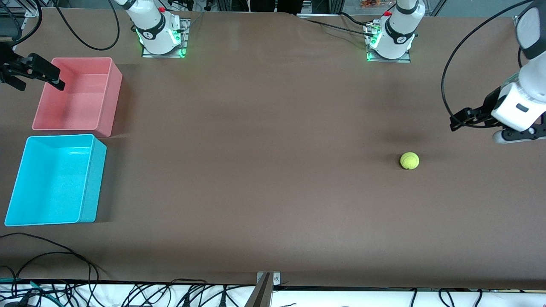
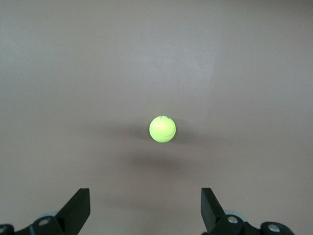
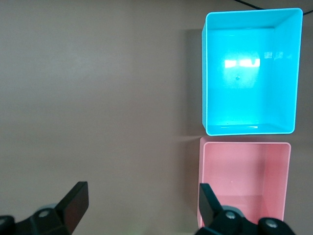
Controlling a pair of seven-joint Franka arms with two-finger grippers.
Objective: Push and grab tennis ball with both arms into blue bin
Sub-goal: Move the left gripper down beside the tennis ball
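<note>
Front view cuts off both arms; left gripper gapes wide, empty, over table near tennis ball; right gripper too.

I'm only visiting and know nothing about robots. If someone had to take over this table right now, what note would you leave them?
Left tool: open, holding nothing, in the air over the left arm's end of the table, close to the small fuzzy yellow-green tennis ball.
Right tool: open, holding nothing, over the edge of the pink rectangular plastic bin.
Ball: on the bare brown table, touched by neither tool.
Bright cyan-blue rectangular plastic bin: at the right arm's end, beside the pink bin and nearer the front camera; nothing in it.
Done: nothing visible.
Left: push the ball toward the blue bin, grab it, drop it in.
</note>
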